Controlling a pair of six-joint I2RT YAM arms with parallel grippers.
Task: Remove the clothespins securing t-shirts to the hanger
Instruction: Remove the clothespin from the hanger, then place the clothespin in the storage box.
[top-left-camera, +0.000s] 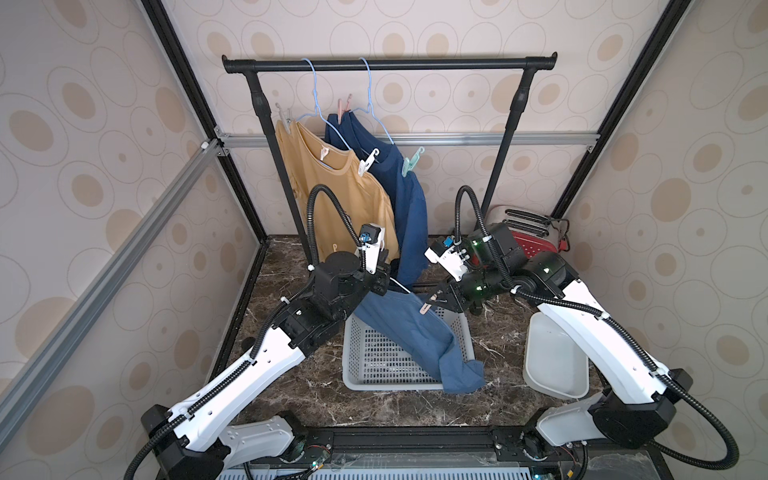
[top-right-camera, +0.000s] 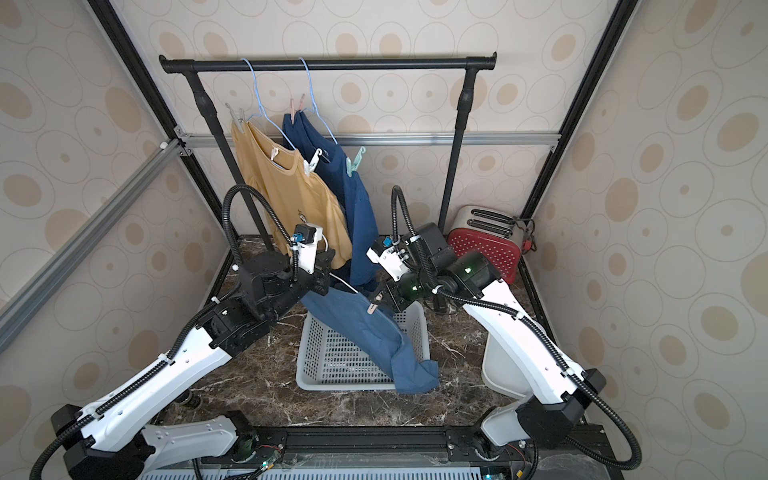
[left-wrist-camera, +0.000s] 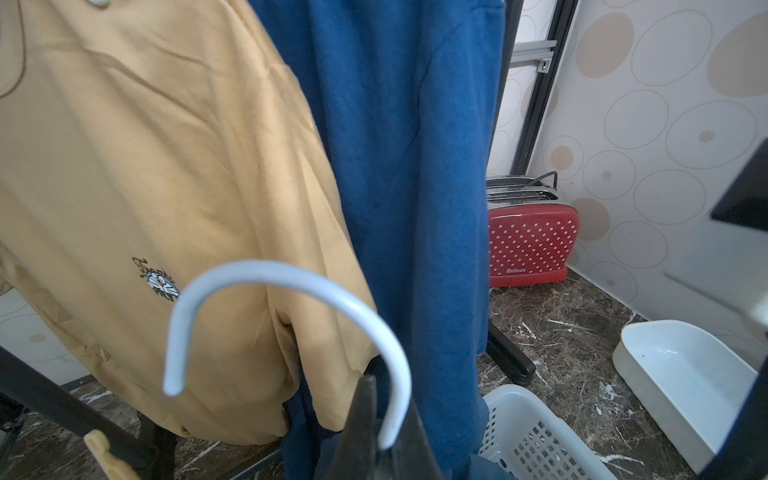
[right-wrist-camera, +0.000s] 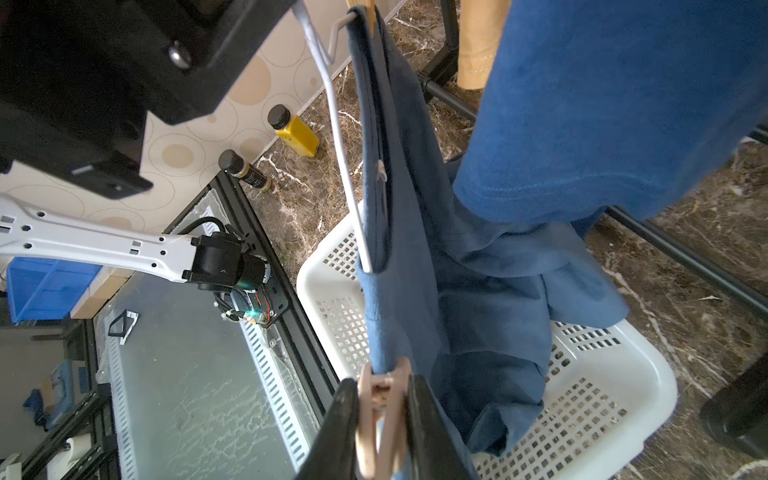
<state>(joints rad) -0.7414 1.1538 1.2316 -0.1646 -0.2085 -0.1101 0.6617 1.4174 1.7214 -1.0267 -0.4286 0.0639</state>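
Right wrist view: our right pincer (right-wrist-camera: 382, 388) grasps pale pink clothespin (right-wrist-camera: 365, 419) on blue t-shirt (right-wrist-camera: 415, 257) shoulder, above basket (right-wrist-camera: 602, 374). Left pincer (left-wrist-camera: 384, 415) clenched on hanger (left-wrist-camera: 291, 274), beside basket. We fear shallow squeeze: peg half-opened, pull drags shirt off hanger.

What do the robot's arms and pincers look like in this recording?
The left arm and right arm have white shell links joined by black motor housings, with ribbed black cable conduit looping along them. Green lights glow on the right arm's wrist joints. The left pincer and right pincer have black, tapered fingers.
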